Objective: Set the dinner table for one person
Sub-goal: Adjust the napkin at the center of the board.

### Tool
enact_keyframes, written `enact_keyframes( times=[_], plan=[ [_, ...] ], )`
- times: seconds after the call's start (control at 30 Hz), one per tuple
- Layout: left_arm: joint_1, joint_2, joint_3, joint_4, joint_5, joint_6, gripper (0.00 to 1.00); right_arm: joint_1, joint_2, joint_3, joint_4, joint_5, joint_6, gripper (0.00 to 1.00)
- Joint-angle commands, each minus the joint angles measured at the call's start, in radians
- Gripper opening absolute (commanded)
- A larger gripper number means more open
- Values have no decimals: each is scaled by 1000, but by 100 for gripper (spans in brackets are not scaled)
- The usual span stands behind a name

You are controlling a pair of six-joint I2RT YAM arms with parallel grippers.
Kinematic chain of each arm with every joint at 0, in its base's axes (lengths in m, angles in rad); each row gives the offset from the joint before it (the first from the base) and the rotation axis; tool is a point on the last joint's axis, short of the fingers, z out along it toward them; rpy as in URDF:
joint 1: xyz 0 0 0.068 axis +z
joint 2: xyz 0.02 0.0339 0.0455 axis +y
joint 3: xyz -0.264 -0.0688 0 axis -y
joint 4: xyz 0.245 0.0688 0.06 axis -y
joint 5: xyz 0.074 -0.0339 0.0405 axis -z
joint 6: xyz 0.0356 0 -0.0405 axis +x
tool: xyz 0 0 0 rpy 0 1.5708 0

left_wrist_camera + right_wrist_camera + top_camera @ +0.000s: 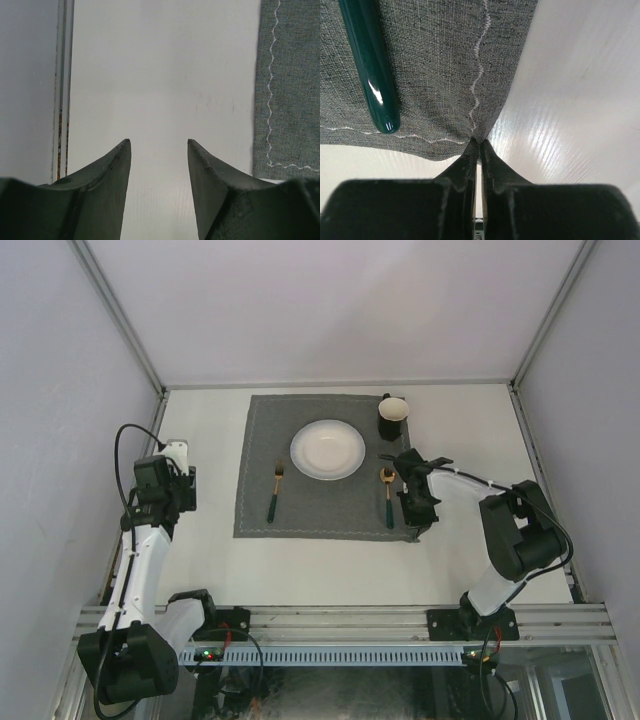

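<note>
A grey stitched mat [325, 505] lies on the off-white dinner table [330, 565]. On the mat are a white plate [327, 449], a fork with a green handle [274, 490] to its left and a spoon with a green handle [387, 495] to its right. A dark cup [391, 416] stands at the mat's far right corner. My right gripper [479, 142] is shut on the mat's near right corner [477, 131], with the spoon handle [370, 65] close beside it. My left gripper [159, 142] is open and empty over bare table, left of the mat [287, 85].
Aluminium rails edge the table, one close to my left gripper [62, 90]. White walls close in the left, right and far sides. The right arm [505, 530] reaches in from the near right.
</note>
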Motion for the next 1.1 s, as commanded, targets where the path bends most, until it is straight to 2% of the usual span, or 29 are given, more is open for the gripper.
enact_keyframes(
  times=[0.0, 0.17, 0.2, 0.23, 0.27, 0.3, 0.37, 0.4, 0.63, 0.8, 1.07],
  plan=[
    [9, -13, 14, 14, 16, 15, 53, 9, 22, 3, -15, 56, 23, 1],
    [9, -6, 16, 16, 16, 15, 53, -8, 16, 3, -16, 60, 24, 6],
    [9, -6, 16, 16, 17, 15, 53, -11, 15, 3, -16, 58, 25, 11],
    [9, -5, 15, 17, 17, 15, 53, -13, 15, 3, -16, 49, 22, 23],
    [9, -4, 16, 18, 19, 16, 53, -13, 13, 3, -13, 40, 15, 43],
    [9, -3, 16, 19, 19, 16, 53, -12, 7, 4, -11, 36, 11, 56],
    [9, -1, 15, 19, 19, 15, 53, -10, -7, 11, -10, 29, 1, 72],
    [9, -1, 14, 18, 19, 16, 53, -9, -16, 20, -13, 22, -5, 75],
    [9, -7, 15, 17, 19, 15, 53, -16, -107, 151, -22, 67, -58, 74],
    [10, -19, 12, 14, 16, 15, 53, -50, -108, 238, -16, 115, -96, 71],
    [10, -33, 14, 9, 15, 14, 53, -91, -46, 249, 168, 239, -178, 58]
  ],
)
